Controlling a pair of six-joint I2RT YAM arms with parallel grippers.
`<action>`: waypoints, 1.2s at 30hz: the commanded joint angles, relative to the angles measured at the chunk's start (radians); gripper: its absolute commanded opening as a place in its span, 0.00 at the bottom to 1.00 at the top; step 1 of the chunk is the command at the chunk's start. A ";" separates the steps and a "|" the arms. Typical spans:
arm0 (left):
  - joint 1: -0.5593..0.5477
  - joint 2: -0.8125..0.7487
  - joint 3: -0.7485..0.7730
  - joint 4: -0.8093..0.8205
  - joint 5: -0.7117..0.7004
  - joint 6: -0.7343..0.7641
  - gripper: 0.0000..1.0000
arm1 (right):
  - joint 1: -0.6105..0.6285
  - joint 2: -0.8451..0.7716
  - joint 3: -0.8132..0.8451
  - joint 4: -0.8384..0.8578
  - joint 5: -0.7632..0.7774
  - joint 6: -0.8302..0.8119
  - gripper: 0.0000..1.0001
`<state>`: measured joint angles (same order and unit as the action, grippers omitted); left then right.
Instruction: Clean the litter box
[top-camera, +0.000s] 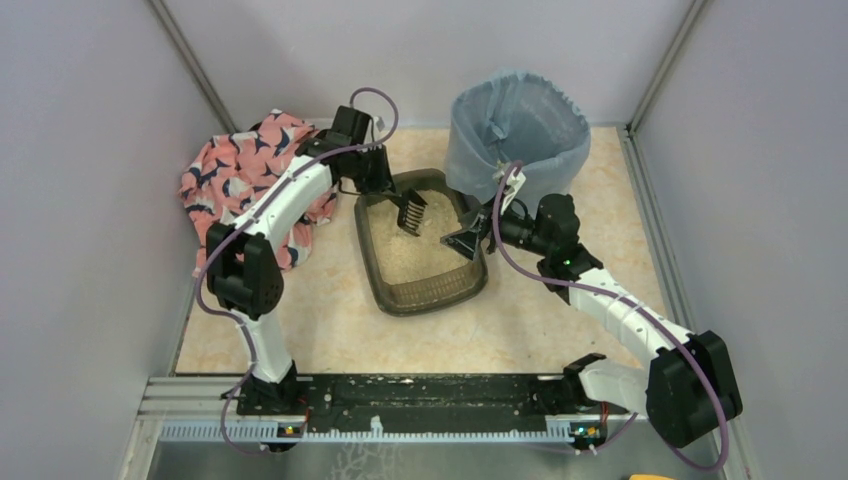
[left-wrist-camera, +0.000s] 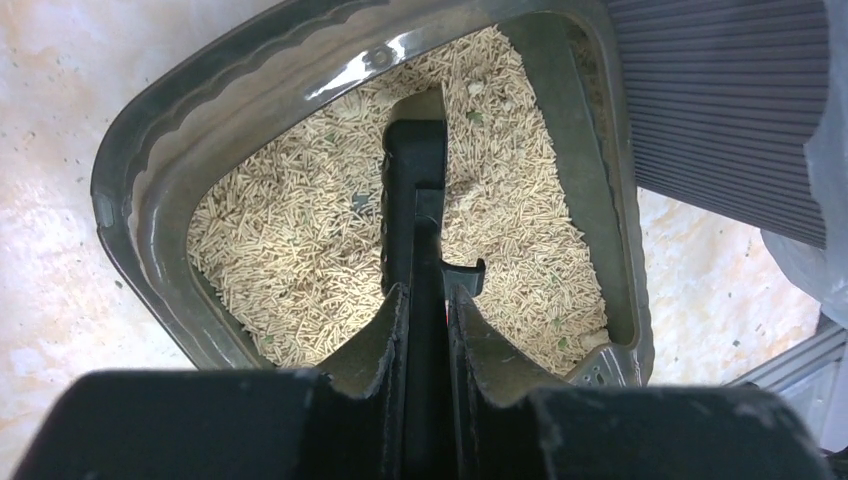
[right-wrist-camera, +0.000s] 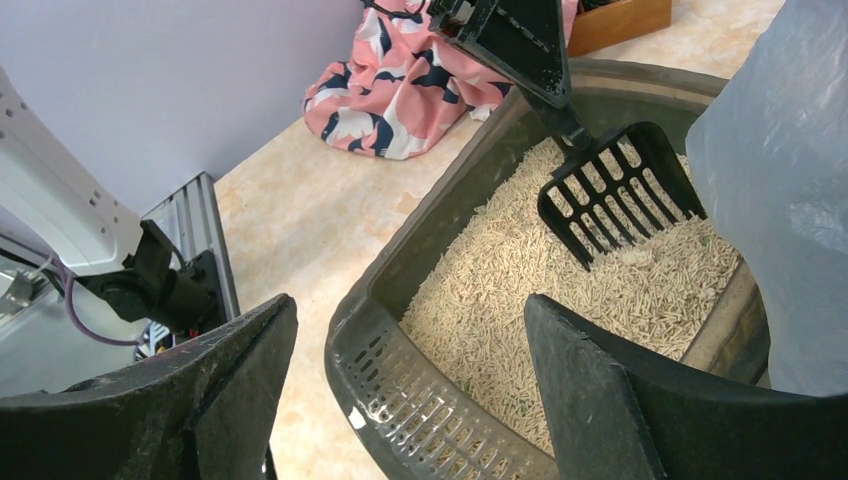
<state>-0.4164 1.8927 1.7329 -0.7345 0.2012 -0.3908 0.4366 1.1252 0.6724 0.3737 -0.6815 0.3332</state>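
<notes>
Litter box on bench, scoop over pellets.
L hand clamped on scoop handle; R hand wide, holding nothing, at box's right rim.

Left arm bent and reaching forward, the left gripper with fingers pinched close on a black scoop handle; right arm stretched low, the right gripper with fingers spread wide, empty, pointing toward the left fingers.

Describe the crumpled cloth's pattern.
The cloth is pink with navy-and-white shapes; right wrist view shows it best.
</notes>
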 joint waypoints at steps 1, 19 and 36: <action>0.012 0.000 -0.102 -0.009 0.119 -0.042 0.00 | 0.007 -0.012 0.012 0.036 0.003 -0.017 0.84; 0.036 -0.154 -0.563 0.440 0.336 -0.276 0.00 | 0.007 0.009 0.016 0.036 0.001 -0.014 0.84; 0.208 -0.386 -0.869 0.752 0.607 -0.344 0.00 | 0.007 0.052 0.024 0.049 -0.017 -0.001 0.84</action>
<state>-0.2291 1.5539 0.9287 -0.1268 0.6838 -0.6964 0.4366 1.1687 0.6724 0.3737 -0.6800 0.3344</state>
